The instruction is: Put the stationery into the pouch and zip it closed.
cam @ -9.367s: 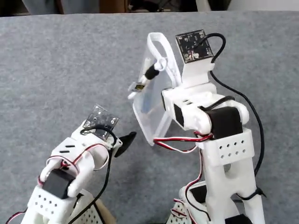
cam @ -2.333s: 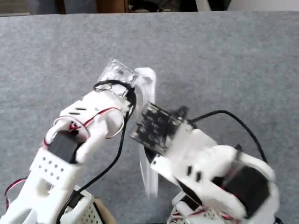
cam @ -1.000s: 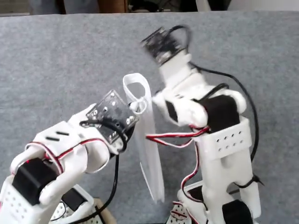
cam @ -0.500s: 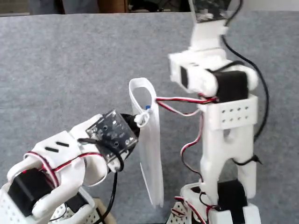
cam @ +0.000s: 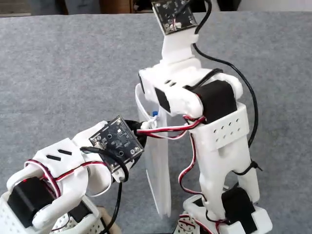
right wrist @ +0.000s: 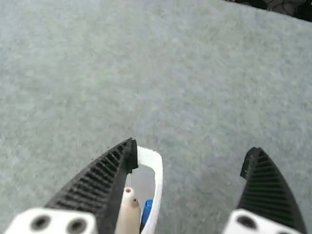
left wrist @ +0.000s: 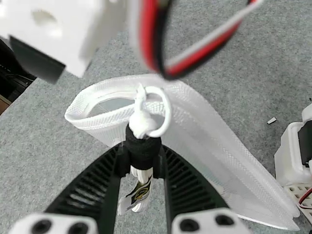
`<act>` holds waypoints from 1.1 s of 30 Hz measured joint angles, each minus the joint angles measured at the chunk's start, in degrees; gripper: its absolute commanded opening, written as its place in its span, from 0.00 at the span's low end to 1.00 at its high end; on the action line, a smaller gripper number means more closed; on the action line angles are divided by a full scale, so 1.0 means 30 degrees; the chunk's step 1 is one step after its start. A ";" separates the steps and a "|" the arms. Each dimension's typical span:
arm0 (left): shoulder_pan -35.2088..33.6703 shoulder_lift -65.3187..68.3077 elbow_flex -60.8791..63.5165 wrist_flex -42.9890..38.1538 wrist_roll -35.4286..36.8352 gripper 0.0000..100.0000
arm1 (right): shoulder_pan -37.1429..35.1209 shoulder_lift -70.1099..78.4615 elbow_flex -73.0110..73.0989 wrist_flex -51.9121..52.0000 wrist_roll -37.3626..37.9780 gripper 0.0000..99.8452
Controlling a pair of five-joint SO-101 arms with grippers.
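Pouch [cam: 158,170] hangs in air above desk [cam: 58,73] between arms, stationery [right wrist: 129,204] inside. Left claw [left wrist: 142,146] clamps zipper pull cord [left wrist: 151,114]. Right claw [right wrist: 192,148] gapes over open end. Best bet: brace pouch end, draw cord straight along zip.

Looks like a small robotics lab or hobby workshop: grey felt-covered table [cam: 58,63], exposed servo wires [cam: 168,131], bare circuit board [cam: 174,15], dark clutter [cam: 146,5] past the far edge
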 measured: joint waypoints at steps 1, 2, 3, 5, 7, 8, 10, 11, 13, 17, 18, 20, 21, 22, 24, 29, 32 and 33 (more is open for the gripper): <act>0.0000 0.0000 0.0000 0.0000 0.0000 0.03 | -0.0029 0.0000 0.0264 0.0176 0.0000 0.35; 0.0000 0.0000 0.0000 0.0000 0.0000 0.03 | -0.0059 0.0000 0.0557 0.0293 0.0000 0.35; 0.0000 0.0000 0.0000 0.0000 0.0000 0.03 | -0.0059 0.0000 0.0967 0.0352 0.0000 0.35; 0.0000 0.0000 0.0000 0.0000 0.0000 0.03 | -0.0059 0.0000 0.1612 0.0352 0.0000 0.35; 0.0000 0.0000 0.0000 0.0000 0.0000 0.03 | -0.0059 0.0000 0.2227 0.0352 0.0000 0.33; 0.0000 0.0000 0.0000 0.0000 0.0000 0.03 | -0.0059 0.0000 0.2462 0.0352 0.0000 0.30; 0.0000 0.0000 0.0000 0.0000 0.0000 0.03 | -0.0059 0.0000 0.2813 0.0352 0.0000 0.22; 0.0000 0.0000 0.0000 0.0000 0.0000 0.03 | -0.0059 0.0000 0.2930 0.0352 0.0000 0.17; 0.0000 0.0000 0.0000 0.0000 0.0000 0.03 | -0.0059 0.0029 0.3077 0.0352 0.0000 0.10; 0.0000 0.0000 0.0000 0.0000 0.0000 0.03 | -0.0059 0.0029 0.3106 0.0322 0.0000 0.06; 0.0000 0.0000 0.0000 0.0000 0.0000 0.03 | -0.0059 0.0029 0.3106 0.0322 0.0000 0.06; 0.0000 0.0000 0.0000 0.0000 0.0000 0.03 | -0.0059 0.0029 0.3106 0.0322 0.0000 0.06; 0.0000 0.0000 0.0000 0.0000 0.0000 0.03 | 0.0059 0.0029 0.3106 0.0322 0.0000 0.05; 0.0000 0.0000 0.0000 0.0000 0.0000 0.03 | 0.0205 0.0029 0.3106 0.0322 0.0000 0.04; 0.0000 0.0000 0.0000 0.0000 0.0000 0.03 | 0.0557 0.0029 0.3106 0.0322 0.0000 0.01; 0.0000 0.0029 0.0000 0.0000 0.0000 0.03 | 0.1319 0.0029 0.3106 0.0322 0.0000 0.01; 0.0000 0.0059 0.0000 0.0000 0.0000 0.03 | 0.1524 0.0029 0.3341 0.0322 0.0000 0.01; 0.0000 0.0088 0.0000 0.0000 0.0000 0.03 | 0.1553 0.0029 0.3487 0.0322 0.0000 0.01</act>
